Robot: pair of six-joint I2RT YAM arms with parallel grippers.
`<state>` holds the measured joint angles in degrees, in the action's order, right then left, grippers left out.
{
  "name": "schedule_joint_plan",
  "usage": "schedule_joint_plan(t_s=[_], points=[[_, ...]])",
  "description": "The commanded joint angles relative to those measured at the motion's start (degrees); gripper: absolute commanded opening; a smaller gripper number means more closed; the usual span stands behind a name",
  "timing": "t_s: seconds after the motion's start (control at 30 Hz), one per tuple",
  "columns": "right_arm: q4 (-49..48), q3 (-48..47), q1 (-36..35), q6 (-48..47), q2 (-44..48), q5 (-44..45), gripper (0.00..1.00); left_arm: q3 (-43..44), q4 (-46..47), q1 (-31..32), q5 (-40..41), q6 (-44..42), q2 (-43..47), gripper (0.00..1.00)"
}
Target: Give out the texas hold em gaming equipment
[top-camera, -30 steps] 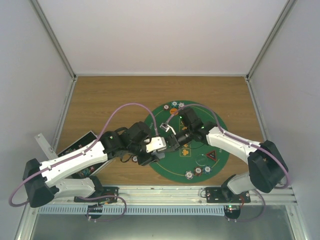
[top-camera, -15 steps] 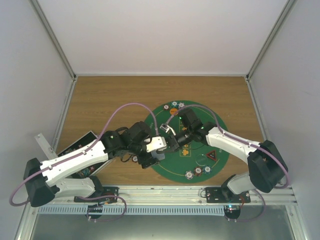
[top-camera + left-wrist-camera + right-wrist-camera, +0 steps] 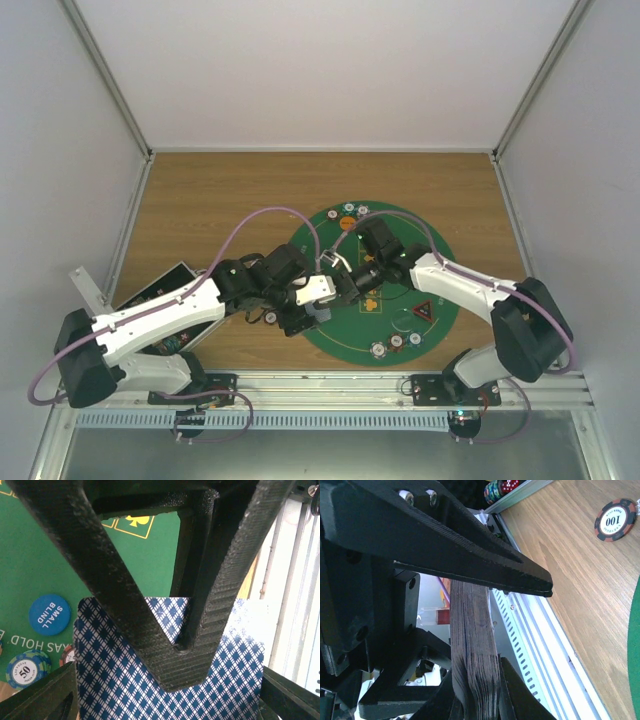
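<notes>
My right gripper (image 3: 480,680) is shut on a deck of playing cards (image 3: 472,630), seen edge-on between its two fingers. In the left wrist view the deck's blue-and-white diamond back (image 3: 115,680) fills the lower half, with the right gripper's black fingers (image 3: 175,645) pinched on it. My left gripper (image 3: 167,700) is open, one finger on each side of the deck. Both grippers meet over the left part of the green mat (image 3: 440,260). A blue small-blind disc (image 3: 49,614) and a 50 chip (image 3: 25,669) lie on the mat. The red-black triangle marker (image 3: 423,311) lies to the right.
Striped chips (image 3: 363,210) and an orange disc (image 3: 347,222) sit at the mat's far edge, more chips (image 3: 397,341) at its near edge. A 100 chip (image 3: 615,520) lies on the wood. The black case (image 3: 160,295) stands at the left, beside the left arm.
The left gripper's jaws have opened wide at the deck, and its arm has shifted slightly. The right gripper has kept its hold on the deck and barely moved.
</notes>
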<state>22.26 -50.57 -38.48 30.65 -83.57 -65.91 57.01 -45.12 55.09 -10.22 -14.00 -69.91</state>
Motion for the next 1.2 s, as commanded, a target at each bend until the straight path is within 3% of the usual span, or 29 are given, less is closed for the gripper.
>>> schedule_joint_plan(t_s=[0.0, 0.47, 0.67, 0.93, 1.17], points=[[1.17, -1.27, 0.50, -1.69, -0.63, -2.43, 0.01, 1.70, -0.23, 0.53, 1.10, -1.25, -0.49, 0.84], [1.77, -2.02, 0.75, -2.81, -2.17, -2.98, 0.02, 1.69, 0.39, 0.54, 0.21, -1.39, -1.15, 0.63], [1.85, -2.04, 0.77, -3.96, -1.63, -1.85, 0.16, 1.52, 0.04, 0.52, -0.43, -1.45, -1.57, 0.57], [2.08, -1.85, 0.52, -4.46, -0.68, -0.35, 0.46, 1.94, 0.21, 0.50, -0.75, -1.56, -2.13, 0.57], [5.96, -1.41, 0.16, -6.13, -0.97, 5.44, 0.49, 2.09, 0.38, 0.52, -0.44, -1.45, -1.92, 0.56]])
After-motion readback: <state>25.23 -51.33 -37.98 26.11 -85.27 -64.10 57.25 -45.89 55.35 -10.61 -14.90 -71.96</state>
